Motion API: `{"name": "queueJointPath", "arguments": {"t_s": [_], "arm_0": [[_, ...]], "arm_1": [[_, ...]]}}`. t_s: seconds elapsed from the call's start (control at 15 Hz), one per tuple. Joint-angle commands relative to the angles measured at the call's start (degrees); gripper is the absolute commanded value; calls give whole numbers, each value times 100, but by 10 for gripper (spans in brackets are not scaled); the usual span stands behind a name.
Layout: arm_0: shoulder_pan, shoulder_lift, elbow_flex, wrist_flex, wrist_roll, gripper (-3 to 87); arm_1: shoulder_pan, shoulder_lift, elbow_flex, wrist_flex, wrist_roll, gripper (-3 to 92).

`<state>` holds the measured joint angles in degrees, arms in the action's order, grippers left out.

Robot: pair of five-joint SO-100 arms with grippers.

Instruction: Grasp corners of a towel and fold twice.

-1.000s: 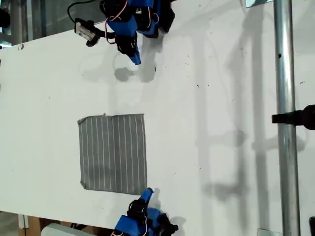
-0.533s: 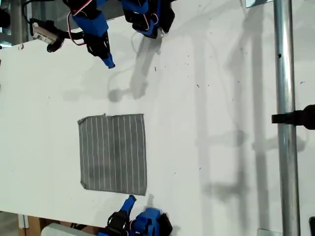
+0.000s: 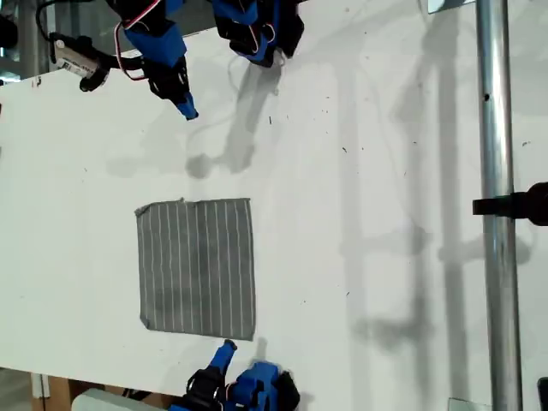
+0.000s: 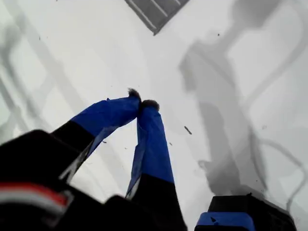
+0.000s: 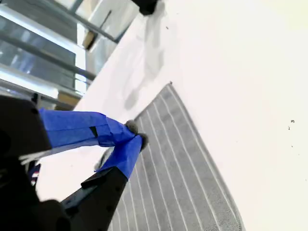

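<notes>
Two blue grippers are showing and both have their tips pressed together, gripping nothing. One towel (image 3: pixel 197 265), grey with thin white stripes, is lying flat and unfolded on the white table (image 3: pixel 385 171), and all four of its corners (image 3: pixel 141 208) are showing in the exterior view. My first gripper (image 3: pixel 187 110) is hovering over bare table, well apart from the towel; in its wrist view, my first gripper (image 4: pixel 142 101) is pointing at the tabletop with only one towel (image 4: pixel 156 12) corner showing far ahead of the tips. My second gripper (image 3: pixel 228 346) is sitting just beside the towel's opposite edge; in its wrist view, my second gripper (image 5: pixel 136 134) is hanging close over the towel (image 5: pixel 178 178) border, though I cannot tell whether it is touching.
</notes>
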<state>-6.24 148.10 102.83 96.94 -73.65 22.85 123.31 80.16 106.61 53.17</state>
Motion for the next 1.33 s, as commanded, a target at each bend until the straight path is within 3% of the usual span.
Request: {"name": "queueJointPath", "arguments": {"t_s": [0.0, 0.13, 0.27, 0.73, 1.27], "arm_0": [[-79, 18, 9, 0, -79, -29], [-79, 26, 70, 0, -79, -29], [-70, 53, 185, 0, -97, -29], [-79, 404, 694, 0, -255, -29], [-220, 431, 844, -18, -246, -29]], "arm_1": [[-255, -519, -589, -149, -123, -2], [-492, -1538, -1397, -387, -519, 284], [-615, -2408, -1679, -844, -861, 342], [-483, -5124, -1714, -2505, -1380, 368], [-53, -7603, -3173, -3489, -1793, 337]]}}
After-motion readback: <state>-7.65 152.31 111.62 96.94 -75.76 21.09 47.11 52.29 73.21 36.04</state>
